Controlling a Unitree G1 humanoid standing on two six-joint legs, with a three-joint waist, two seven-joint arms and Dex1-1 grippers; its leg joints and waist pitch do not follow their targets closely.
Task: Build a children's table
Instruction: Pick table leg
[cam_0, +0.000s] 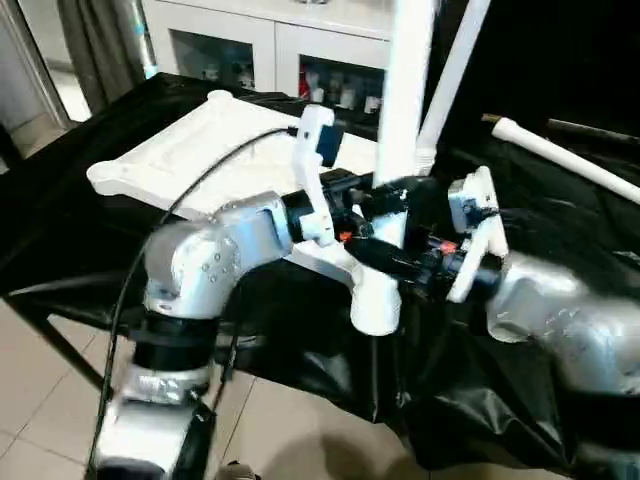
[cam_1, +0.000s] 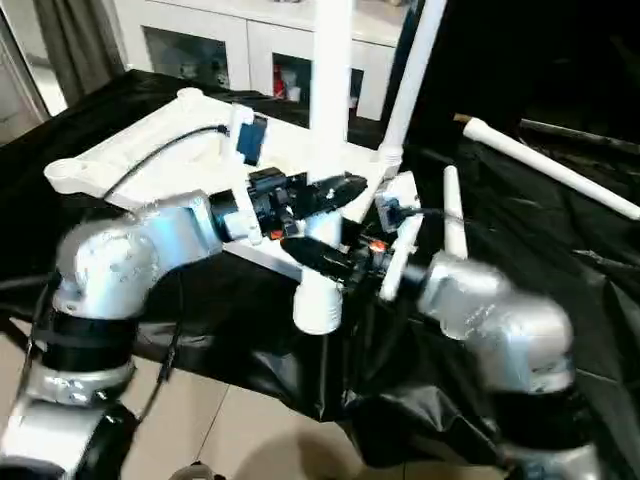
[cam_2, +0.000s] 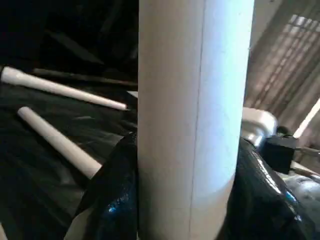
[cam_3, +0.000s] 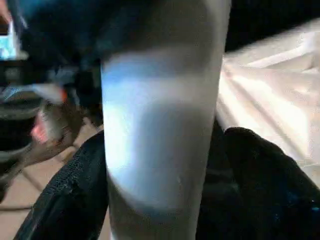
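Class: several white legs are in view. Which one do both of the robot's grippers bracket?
The upright leg at the tabletop's near corner, between the left gripper and right gripper. Another stands behind it; two more lie on the black cloth.

Upright leg (cam_0: 405, 90) in left gripper, spare leg (cam_0: 565, 155) right.

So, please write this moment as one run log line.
stage: near leg held upright in the air | left gripper: shut on near leg | right gripper: around leg, grip unclear | spare leg: on cloth

No legible txt anywhere.
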